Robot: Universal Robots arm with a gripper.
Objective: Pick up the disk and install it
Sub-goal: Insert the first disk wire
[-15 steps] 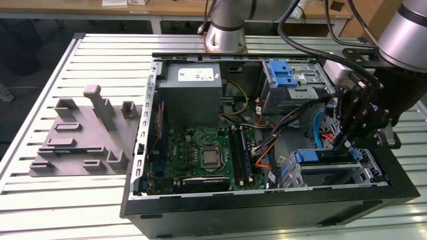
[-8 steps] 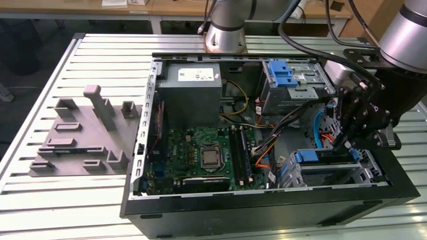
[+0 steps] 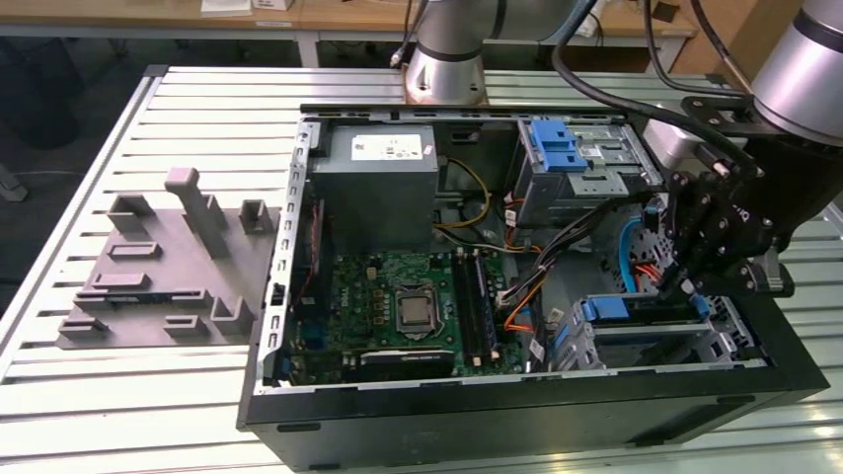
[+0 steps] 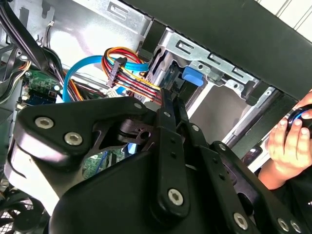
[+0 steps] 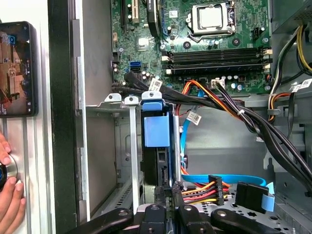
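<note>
Disk stands on edge in the metal cage at the near corner of the case, on the exterior view's right. Its blue frame tab faces the board, and the dark body sits between the cage rails. In the exterior view it shows as a blue strip low in that cage, seemingly most of the way in. Judged handling: dense for its size, fully rigid, with smooth metal faces that could slip. The plastic frame probably gives a little, and the drive is shock-sensitive, so no dropping or hard jamming. The best hold looks like the two long side edges over the frame, keeping off the label face and the connector end. A push on the end edge should be square so it doesn't cock in the rails. Gripper is down inside the case at the disk's exposed edge. Its jaws are narrow with no gap visible between the tips, and the second wrist view also shows the tips drawn together. The tips look to be touching or just beside the disk edge, and I can't tell if any frame is pinched between them. Coloured cables with a black plug lie just beside the tips. Outside the case wall, a person's hand rests on the table near a phone.
</note>
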